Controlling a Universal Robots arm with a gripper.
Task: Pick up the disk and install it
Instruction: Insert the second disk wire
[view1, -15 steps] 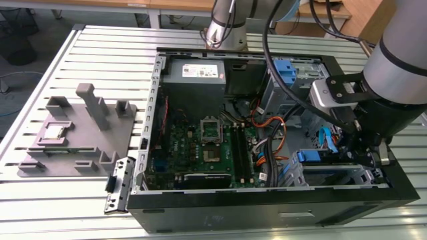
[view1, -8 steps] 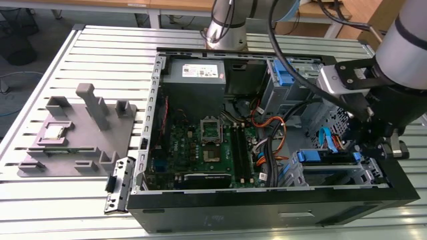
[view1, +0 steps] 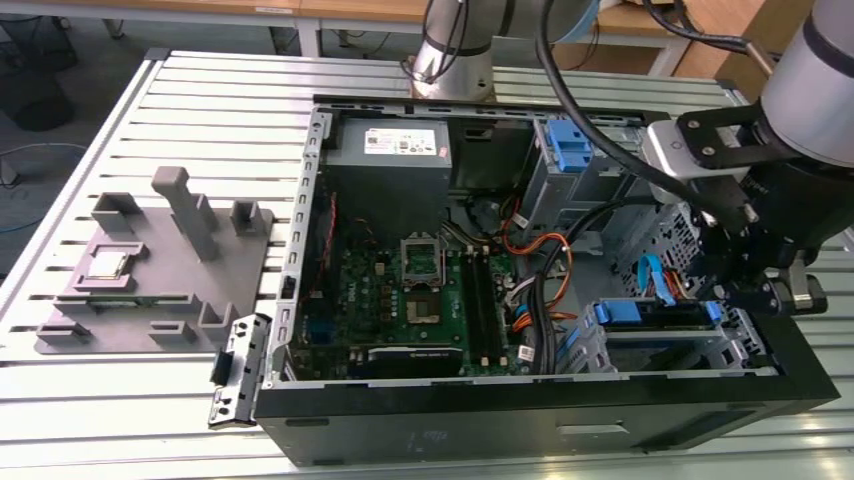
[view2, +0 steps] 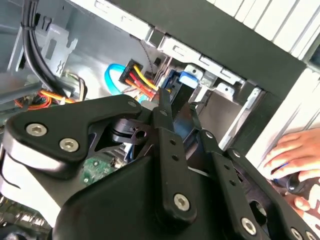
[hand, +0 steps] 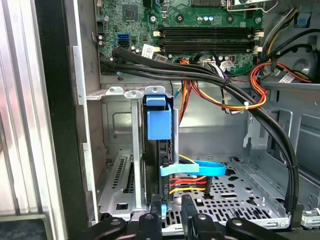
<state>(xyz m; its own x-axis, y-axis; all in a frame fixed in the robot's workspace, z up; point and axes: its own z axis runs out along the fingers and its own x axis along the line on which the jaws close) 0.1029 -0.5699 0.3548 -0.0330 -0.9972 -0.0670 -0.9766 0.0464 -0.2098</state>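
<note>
The disk (view1: 654, 314) sits in the metal drive cage (view1: 747, 350) at the front corner of the open computer case, on the exterior view's right. It has a dark body and a blue carrier frame. In the first wrist view the disk (hand: 159, 125) stands edge-on between the cage walls, its blue tab at the far end. My gripper (view1: 742, 300) reaches down to the disk's near end. In both wrist views the black fingers straddle that end, and the gripper (hand: 171, 207) (view2: 177, 110) is part open.
Black, orange and blue cables (hand: 225, 85) run just beside the cage. The motherboard (view1: 400, 300) and a grey power-supply box (view1: 390, 143) occupy the case. A grey fixture plate (view1: 160, 265) holding a small chip (view1: 107, 263) lies on the exterior view's left. A person's hand (view2: 292, 160) rests outside the case.
</note>
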